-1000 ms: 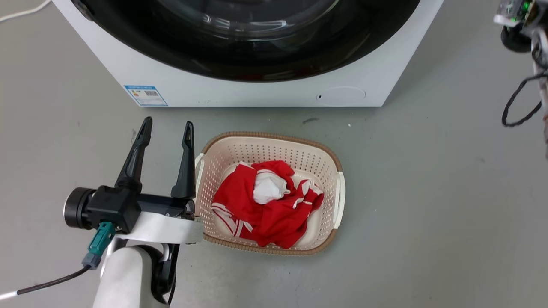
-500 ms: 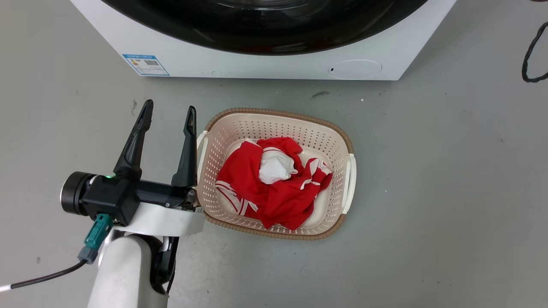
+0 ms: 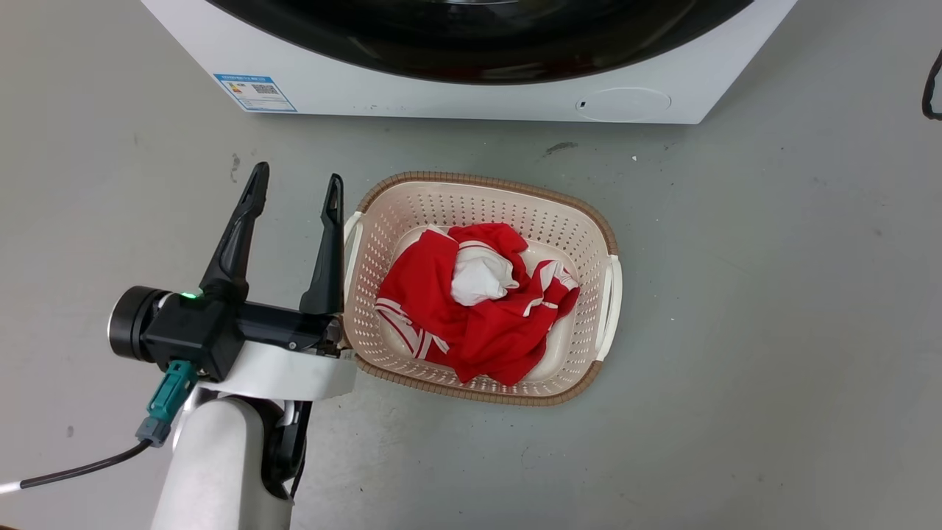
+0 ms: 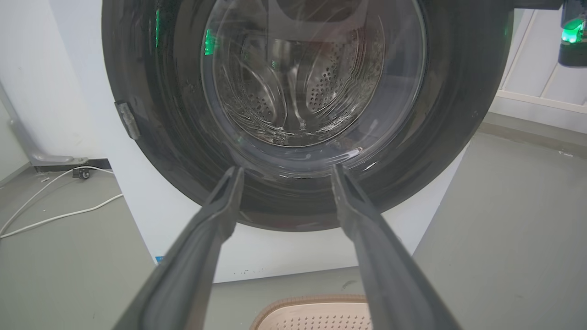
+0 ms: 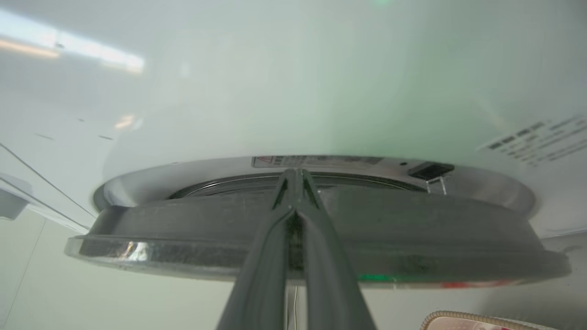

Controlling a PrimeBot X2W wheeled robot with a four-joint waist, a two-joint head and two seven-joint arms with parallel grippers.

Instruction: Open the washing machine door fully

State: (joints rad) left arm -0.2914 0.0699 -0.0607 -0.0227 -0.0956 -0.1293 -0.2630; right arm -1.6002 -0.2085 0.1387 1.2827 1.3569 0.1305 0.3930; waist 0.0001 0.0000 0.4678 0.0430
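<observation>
The white washing machine (image 3: 441, 99) stands at the top of the head view, with the lower arc of its glossy black washing machine door (image 3: 368, 44) showing. My left gripper (image 3: 296, 180) is open and empty above the floor, left of the basket, fingers pointing at the machine. The left wrist view faces the washing machine door (image 4: 151, 114) and its clear window (image 4: 312, 68), between my open left gripper (image 4: 285, 169) fingers and some way off. My right gripper (image 5: 293, 172) is shut, its tips in the narrow gap between the door's rim (image 5: 412, 229) and the machine's front (image 5: 275, 91).
A cream laundry basket (image 3: 478, 195) holding red and white clothes (image 3: 486, 324) sits on the grey floor in front of the machine, right beside my left gripper. White cables (image 4: 55, 215) lie on the floor left of the machine. A black cable (image 3: 931, 96) loops at the right edge.
The head camera has moved, so the machine and basket sit higher in the picture and the right arm has left the frame. The left gripper stays open beside the basket.
</observation>
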